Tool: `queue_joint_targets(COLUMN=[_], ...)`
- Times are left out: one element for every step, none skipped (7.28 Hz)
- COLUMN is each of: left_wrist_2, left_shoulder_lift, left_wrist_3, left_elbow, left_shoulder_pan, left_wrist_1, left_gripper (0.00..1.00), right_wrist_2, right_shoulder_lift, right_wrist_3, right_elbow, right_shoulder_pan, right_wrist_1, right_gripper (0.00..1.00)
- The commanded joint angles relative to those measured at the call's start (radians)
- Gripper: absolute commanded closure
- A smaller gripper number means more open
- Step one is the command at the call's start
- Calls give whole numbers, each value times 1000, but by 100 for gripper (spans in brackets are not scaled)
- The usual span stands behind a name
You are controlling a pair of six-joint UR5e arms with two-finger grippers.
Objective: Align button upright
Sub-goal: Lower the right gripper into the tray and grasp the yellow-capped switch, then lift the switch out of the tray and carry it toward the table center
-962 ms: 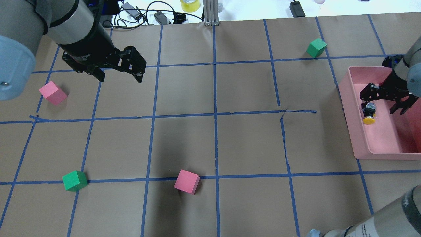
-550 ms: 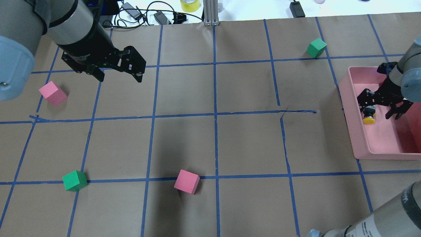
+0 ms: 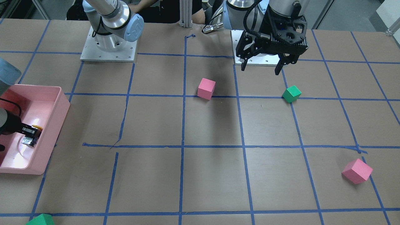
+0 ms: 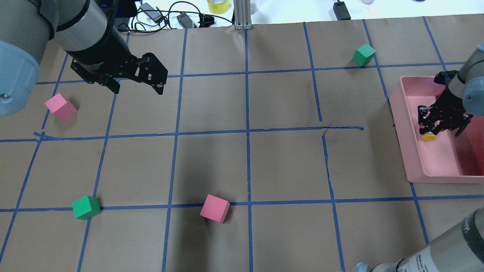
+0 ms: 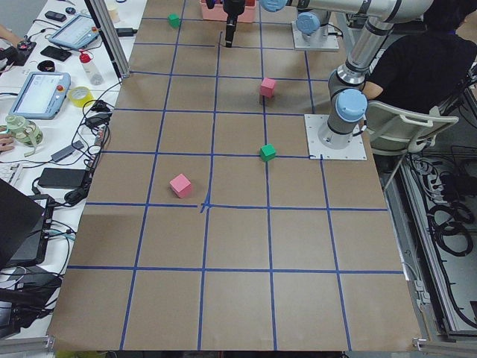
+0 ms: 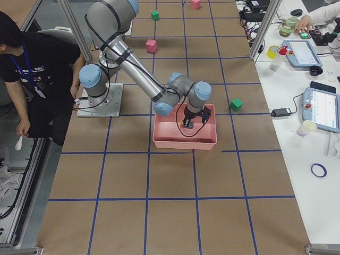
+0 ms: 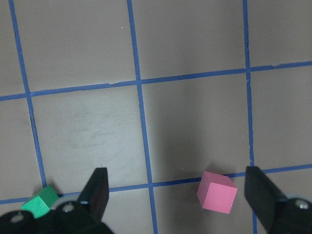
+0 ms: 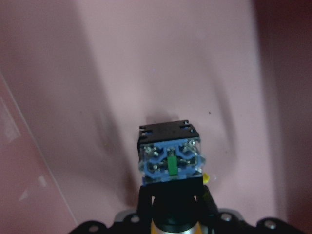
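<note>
The button lies on its side in the pink bin (image 4: 415, 162) at the table's right. Its yellow cap (image 4: 429, 137) points toward the robot. In the right wrist view its pale blue squarish base (image 8: 170, 163) faces the camera and the black body is below it. My right gripper (image 4: 435, 124) is down in the bin and shut on the button's body; it also shows in the front view (image 3: 29, 135). My left gripper (image 4: 138, 87) is open and empty, held above the table at the far left, with its fingers (image 7: 97, 190) spread wide.
Two pink cubes (image 4: 60, 107) (image 4: 214, 208) and two green cubes (image 4: 86, 207) (image 4: 363, 54) sit on the brown taped table. The bin's walls (image 3: 50, 147) stand close around the right gripper. Cables and a yellow tape roll (image 4: 218, 5) lie past the far edge.
My right gripper was open astride the button; it has lowered and closed its fingers on the button's body. The left arm has not moved.
</note>
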Motion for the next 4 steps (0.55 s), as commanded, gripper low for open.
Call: queue_joint_targets(left_wrist_2=[-1,-1,-1,-1], left_shoulder_lift=[0,0,0,0], left_wrist_3=[0,0,0,0], left_elbow=[0,0,0,0], left_shoulder_pan=[0,0,0,0], left_wrist_1=[0,0,0,0], left_gripper=[0,0,0,0], right_wrist_2=[5,69,96,94], right_shoulder_lift=[-51,-94,-105,-114], right_wrist_3=[4,10,12,9], right_elbow=[-37,-86,-153,-215], right_shoulder_pan=[-1,-1,8,20], right_wrist_1=[84,194,287,348], right_gripper=[100,100,100,100])
